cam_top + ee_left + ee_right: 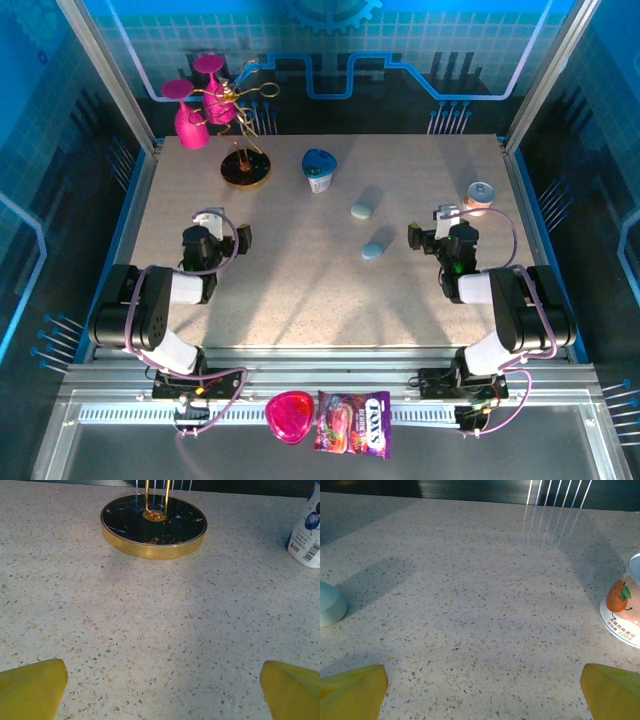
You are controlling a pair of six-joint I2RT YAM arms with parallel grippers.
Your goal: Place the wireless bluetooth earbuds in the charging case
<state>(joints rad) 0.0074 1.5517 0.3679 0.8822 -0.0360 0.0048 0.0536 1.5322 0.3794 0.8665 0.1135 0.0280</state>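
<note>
Right of gold stand base (246,170): 2 pale-blue ovals, upper case (361,210) and lower case (373,250); both look shut
Earbuds: too small to make out
Left gripper (162,680): facing stand base; jaws wide, empty
Right gripper (482,680): right of stand base, beyond both cases; jaws wide, empty
Risk: tiny buds, light cases; a wide-jaw approach could shove a case or flick a bud away

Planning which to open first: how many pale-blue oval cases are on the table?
2. The farther case lies right of centre; the nearer case lies just closer to the arms, apart from it. None seems hidden.
</note>
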